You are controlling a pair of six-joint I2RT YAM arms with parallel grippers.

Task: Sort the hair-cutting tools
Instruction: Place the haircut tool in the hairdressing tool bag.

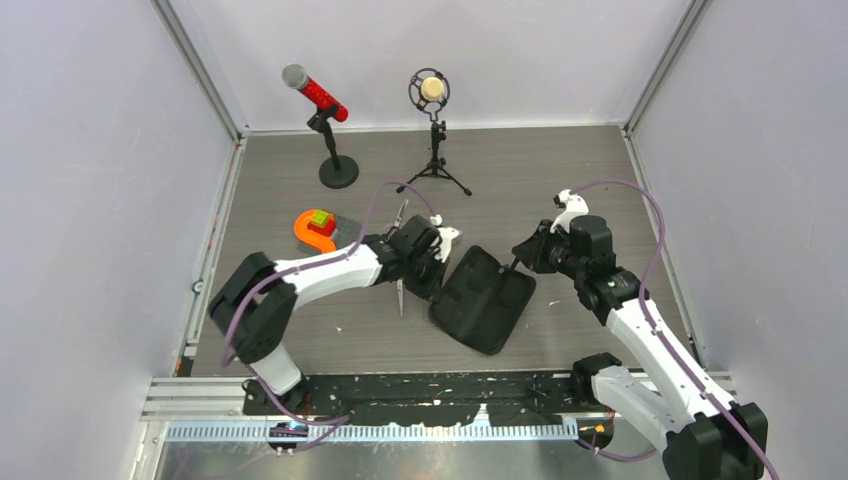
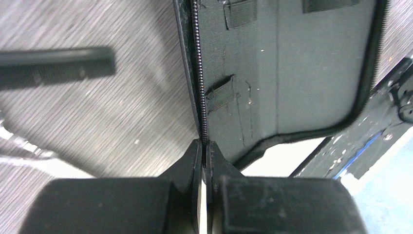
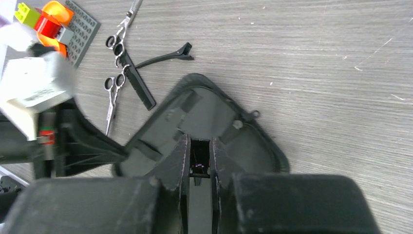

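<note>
The left gripper [image 2: 202, 149] is clamped tight on the toothed zipper edge of the zip case [image 2: 292, 63]. The right gripper [image 3: 198, 163] holds a small black thing above the case, jaws a narrow slot apart. I'd say it's bringing that to the open case. Next, the right arm must put it in. Two slim steel scissors [image 3: 113, 97], a flat black comb [image 3: 139, 83] and a thin hair clip [image 3: 163, 58] lie on the grained table just beyond the matte fabric lining with its strap loops.
</note>
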